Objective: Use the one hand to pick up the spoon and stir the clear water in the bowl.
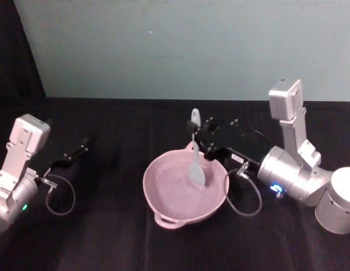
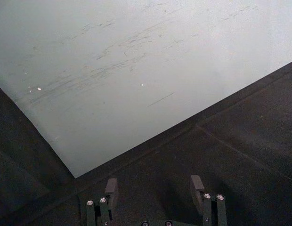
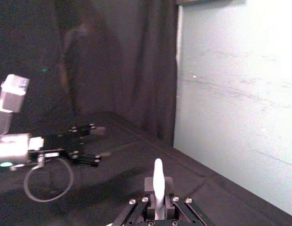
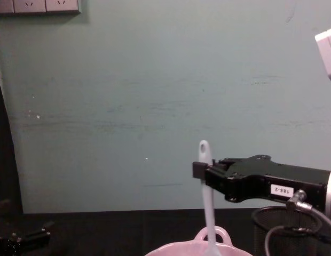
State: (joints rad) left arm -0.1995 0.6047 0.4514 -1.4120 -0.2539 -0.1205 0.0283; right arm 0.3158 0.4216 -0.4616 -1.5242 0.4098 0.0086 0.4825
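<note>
- On the black table, nothing of the task lies loose: the spoon is off the cloth, so the pick-up step reads as complete.
- Bowl: sits upright at centre, loop handle toward the robot. Clear water cannot be confirmed by eye, though the inside shows a faint sheen.
- Right gripper: reaches in from the right and hangs over the far rim of the bowl. Its jaws are clamped on the upper handle of the spoon, as the right wrist view confirms.
- Left gripper: parked low on the left, well apart from the bowl. Its jaws are spread with nothing between them.
- Mesh cup: stands below the right gripper, beside the bowl, not involved.
- Spoon: held near upright, holed end at the top, blade down inside the bowl toward its far side. Whether the blade touches the bottom cannot be told.
- Assessment: grasp and placement are done. Stirring is the step in hand, and how much of it is complete cannot be judged from one moment.
</note>
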